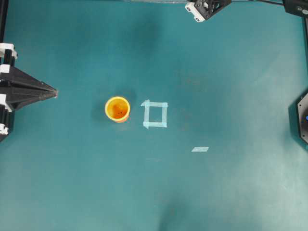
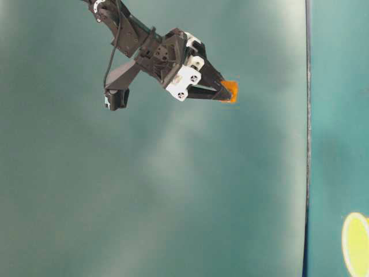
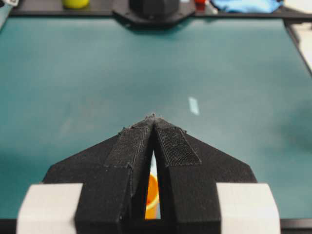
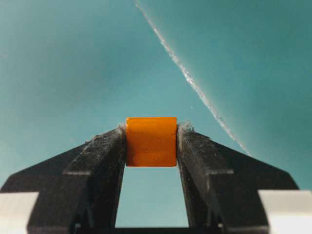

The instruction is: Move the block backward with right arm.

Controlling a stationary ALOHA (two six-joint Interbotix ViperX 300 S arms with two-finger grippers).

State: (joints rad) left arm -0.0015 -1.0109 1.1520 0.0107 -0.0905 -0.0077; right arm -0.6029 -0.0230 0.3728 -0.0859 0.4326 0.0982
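The small orange block (image 4: 151, 142) is clamped between the two black fingertips of my right gripper (image 4: 151, 132), which is shut on it. In the table-level view the right gripper (image 2: 225, 92) holds the block (image 2: 231, 90) in the air, well above the teal table. Overhead, only part of the right arm (image 1: 207, 8) shows at the top edge, and the block is out of view there. My left gripper (image 1: 54, 93) rests shut at the left side, its tips (image 3: 153, 118) together and holding nothing.
A round yellow-orange cup (image 1: 118, 109) stands left of a pale-blue tape square (image 1: 155, 114). A short tape strip (image 1: 200, 149) lies to the lower right. The right arm's base (image 1: 302, 118) sits at the right edge.
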